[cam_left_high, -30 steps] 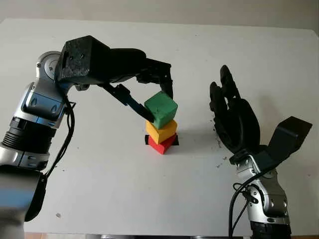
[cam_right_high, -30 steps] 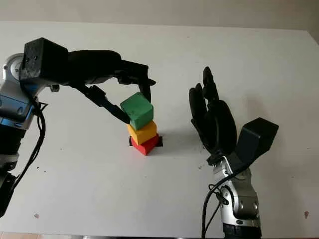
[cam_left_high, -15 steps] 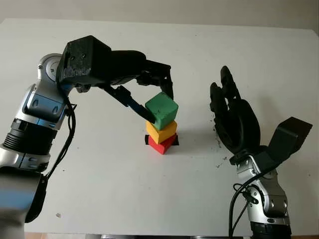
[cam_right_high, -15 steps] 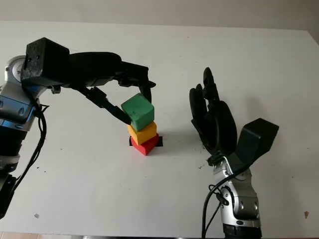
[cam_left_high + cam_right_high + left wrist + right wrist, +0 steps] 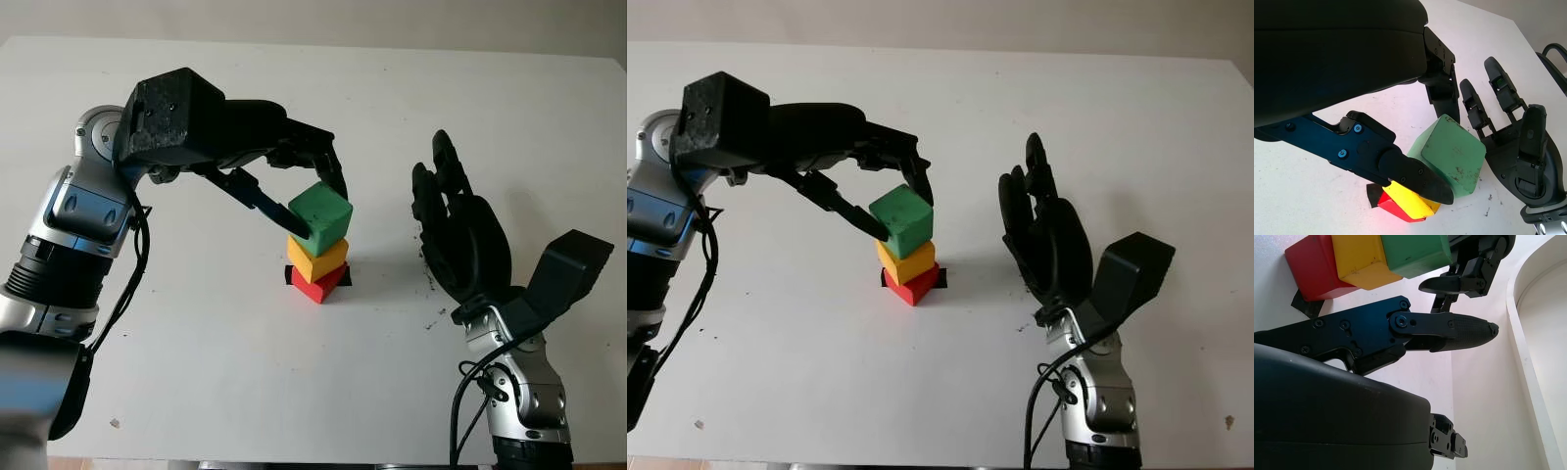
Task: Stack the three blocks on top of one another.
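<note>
A red block (image 5: 318, 285) sits on a black square mark (image 5: 291, 275) at the table's middle, with a yellow block (image 5: 316, 260) on top of it. A green block (image 5: 320, 215) is on the yellow one, turned a little against it. My left hand (image 5: 315, 208) reaches in from the left and is shut on the green block, thumb (image 5: 1415, 178) at its near-left side and fingers (image 5: 1442, 95) at its far side. My right hand (image 5: 451, 196) stands upright and open, a short way to the right of the stack.
The white table (image 5: 196, 372) has a few dark specks near the right hand's wrist. Its far edge runs along the top of the eye views. My left forearm (image 5: 88, 215) crosses the left side of the table.
My left hand and the green block have shifted slightly to the right over the yellow block. The right hand has not moved.
</note>
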